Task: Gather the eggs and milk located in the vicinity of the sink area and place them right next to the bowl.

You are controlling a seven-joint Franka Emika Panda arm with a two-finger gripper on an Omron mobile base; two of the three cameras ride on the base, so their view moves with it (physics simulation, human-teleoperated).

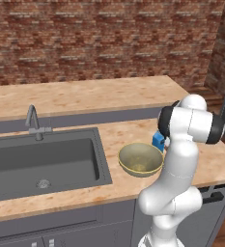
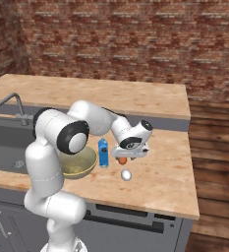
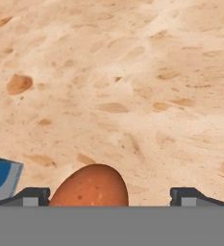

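The olive-yellow bowl [image 1: 140, 159] stands on the counter right of the sink [image 1: 41, 159]. Close behind its right side is the blue milk carton [image 1: 157, 140], upright and partly hidden by my arm; from the other side the carton [image 2: 103, 152] stands between the bowl [image 2: 81, 163] and my gripper [image 2: 124, 156]. A white egg [image 2: 126, 174] lies on the counter just in front of the gripper. Under the gripper rests a brown speckled egg [image 3: 89, 185]. The gripper [image 3: 111, 196] is open, its tips wide on either side of that egg, with the carton's edge [image 3: 3, 180] at the left.
The curved grey tap [image 1: 34, 120] rises behind the sink. A raised back counter [image 1: 85, 96] runs along the brick wall. The counter's right end [image 2: 192, 162] drops to a wooden floor. Bare counter [image 2: 160, 172] lies right of the eggs.
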